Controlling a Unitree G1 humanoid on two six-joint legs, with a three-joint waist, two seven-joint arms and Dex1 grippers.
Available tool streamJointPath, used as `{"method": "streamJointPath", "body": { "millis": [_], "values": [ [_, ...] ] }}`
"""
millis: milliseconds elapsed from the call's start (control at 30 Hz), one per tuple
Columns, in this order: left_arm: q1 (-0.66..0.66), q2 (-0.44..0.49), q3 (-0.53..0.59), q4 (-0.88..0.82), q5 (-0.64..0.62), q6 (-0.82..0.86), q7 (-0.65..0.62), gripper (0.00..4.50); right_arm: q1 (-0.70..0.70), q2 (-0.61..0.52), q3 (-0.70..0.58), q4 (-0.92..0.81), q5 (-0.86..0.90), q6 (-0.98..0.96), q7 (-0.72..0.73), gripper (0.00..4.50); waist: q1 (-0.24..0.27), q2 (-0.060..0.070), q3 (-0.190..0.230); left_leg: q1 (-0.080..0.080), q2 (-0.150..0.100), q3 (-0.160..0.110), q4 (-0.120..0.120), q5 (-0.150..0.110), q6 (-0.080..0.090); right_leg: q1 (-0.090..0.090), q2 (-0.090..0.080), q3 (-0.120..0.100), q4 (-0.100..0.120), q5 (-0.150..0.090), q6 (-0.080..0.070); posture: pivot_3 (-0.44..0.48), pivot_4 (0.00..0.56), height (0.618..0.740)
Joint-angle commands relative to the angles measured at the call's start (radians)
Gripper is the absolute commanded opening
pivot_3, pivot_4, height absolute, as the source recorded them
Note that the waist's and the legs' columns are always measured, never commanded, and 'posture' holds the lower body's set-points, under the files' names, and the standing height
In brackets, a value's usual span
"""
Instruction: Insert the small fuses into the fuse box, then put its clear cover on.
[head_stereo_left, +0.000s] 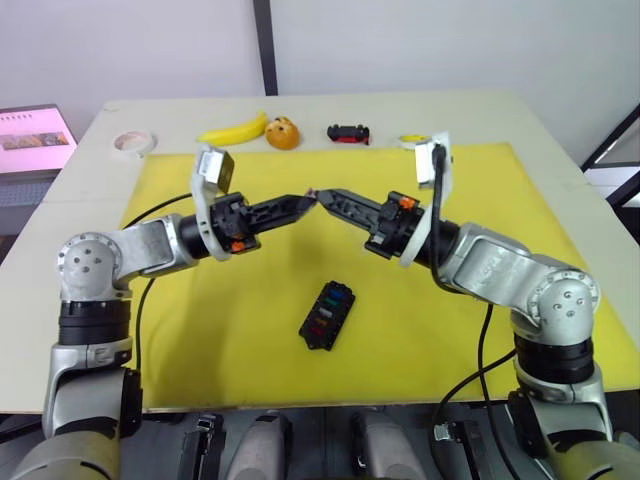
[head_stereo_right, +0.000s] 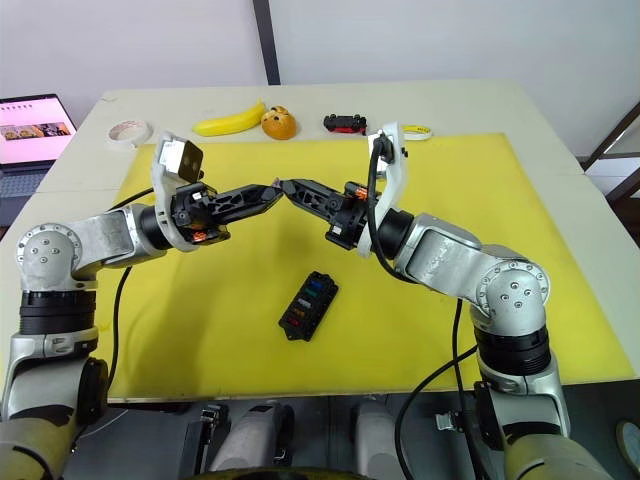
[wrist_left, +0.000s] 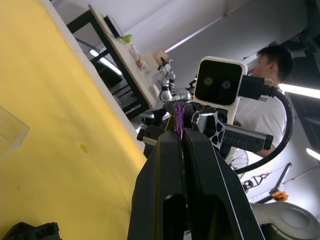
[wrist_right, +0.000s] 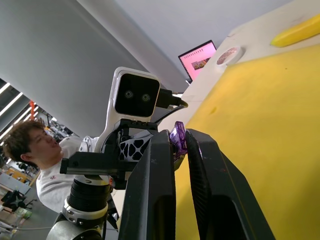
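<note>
My work surface is a pale beige table (head_stereo_left: 560, 150) with a yellow mat (head_stereo_left: 200, 330) spread across most of it. On the mat lie the fuse box (head_stereo_left: 327, 315), with coloured fuses seated in its slots, and the clear cover (wrist_left: 11, 132). Along the far strip of bare tabletop sit a tape roll (head_stereo_left: 133, 143), a banana (head_stereo_left: 233, 130), an orange object (head_stereo_left: 283, 132), a black-and-red toy car (head_stereo_left: 348, 133) and a yellow tape roll (head_stereo_left: 412, 140).
</note>
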Motion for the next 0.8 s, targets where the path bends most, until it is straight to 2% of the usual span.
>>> {"method": "streamJointPath", "body": {
  "millis": [33, 633, 700, 800],
  "values": [
    [-0.021, 0.004, 0.005, -0.042, -0.036, -0.012, -0.012, 0.0, -0.007, -0.01, 0.006, -0.021, 0.02, -0.003, 0.006, 0.52, 0.0, 0.0, 0.0, 0.0, 0.0, 0.0, 0.0, 0.0, 0.0, 0.0, 0.0, 0.0, 0.0, 0.0, 0.0, 0.0, 0.15, 0.74],
    [-0.016, 0.004, 0.002, -0.047, -0.024, -0.01, -0.025, 0.0, -0.012, -0.038, 0.005, -0.019, 0.066, -0.005, 0.013, 0.52, 0.0, 0.0, 0.0, 0.0, 0.0, 0.0, 0.0, 0.0, 0.0, 0.0, 0.0, 0.0, 0.0, 0.0, 0.0, 0.0, 0.15, 0.74],
    [-0.017, 0.003, 0.001, -0.047, -0.024, -0.009, -0.026, 0.0, -0.011, -0.04, 0.007, -0.019, 0.072, -0.004, 0.012, 0.0, 0.0, 0.0, 0.0, 0.0, 0.0, 0.0, 0.0, 0.0, 0.0, 0.0, 0.0, 0.0, 0.0, 0.0, 0.0, 0.0, 0.15, 0.74],
    [-0.02, 0.001, -0.002, -0.044, -0.019, -0.009, -0.029, 0.0, -0.013, -0.04, 0.009, -0.018, 0.091, -0.006, 0.011, 0.0, 0.0, 0.0, 0.0, 0.0, 0.0, 0.0, 0.0, 0.0, 0.0, 0.0, 0.0, 0.0, 0.0, 0.0, 0.0, 0.0, 0.15, 0.74]
  ]
}}
